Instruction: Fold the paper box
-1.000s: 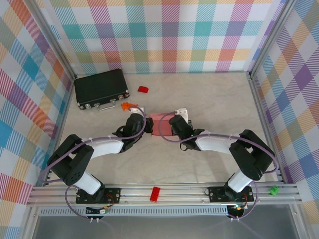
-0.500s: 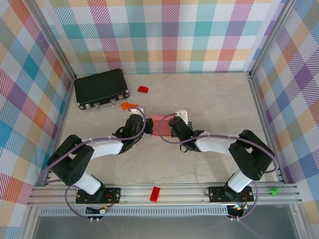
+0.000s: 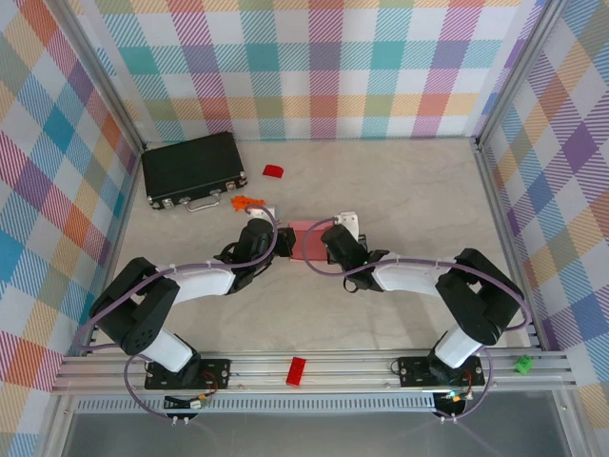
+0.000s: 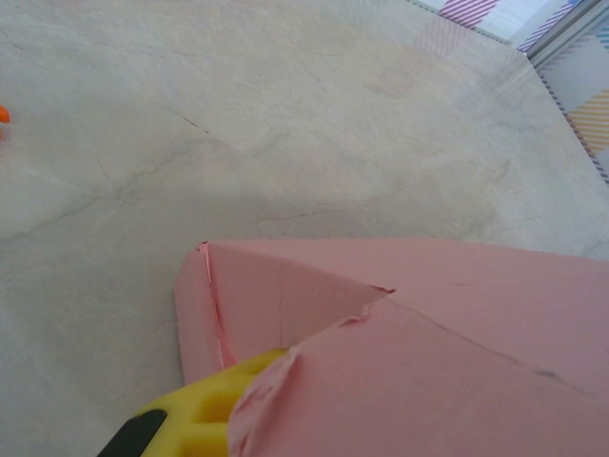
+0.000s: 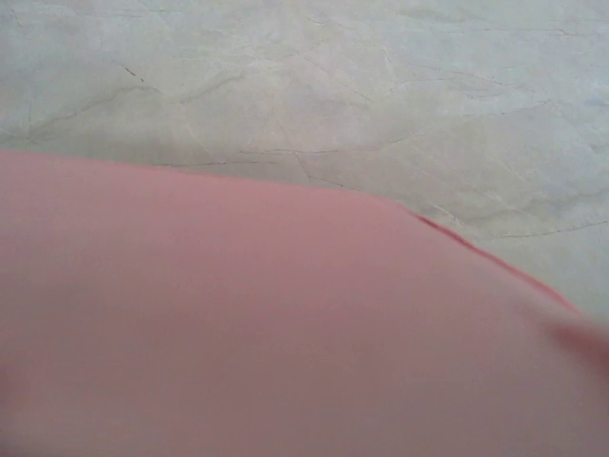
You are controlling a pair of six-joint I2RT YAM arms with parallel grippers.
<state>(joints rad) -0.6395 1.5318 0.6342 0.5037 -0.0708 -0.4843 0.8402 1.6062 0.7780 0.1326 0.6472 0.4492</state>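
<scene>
We see the pale-pink thin card paper box (image 3: 305,238) lying near the middle of the pale marbled surface (image 3: 409,190), pressed between the two arms that reach in from either side. The left claw (image 3: 282,242) meets the box's left end and the right claw (image 3: 324,249) its right end, with the black wrist of the right arm covering part of the card from above. In the left wrist view the paper box (image 4: 428,362) is half raised: one end wall stands up with a reddish crease along its corner, a triangular flap folds inward, and a larger panel with a torn-looking edge lies over one of the yellow fingertips (image 4: 200,419), which touches the card from beneath. We cannot tell whether the left claw is released or clenched, since its other finger is hidden. In the right wrist view the paper box (image 5: 238,324) spreads as a blurred pink sheet across the lower part, its edge curving down to the right over the surface. The right claw is clenched; whether it pinches the card we cannot tell. A black rectangular case with metal latches (image 3: 193,168) sits at the far left, a small red block (image 3: 273,171) just to its right, and small orange pieces (image 3: 245,201) near the case's front. Another red block (image 3: 297,370) rests on the near metal rail.
</scene>
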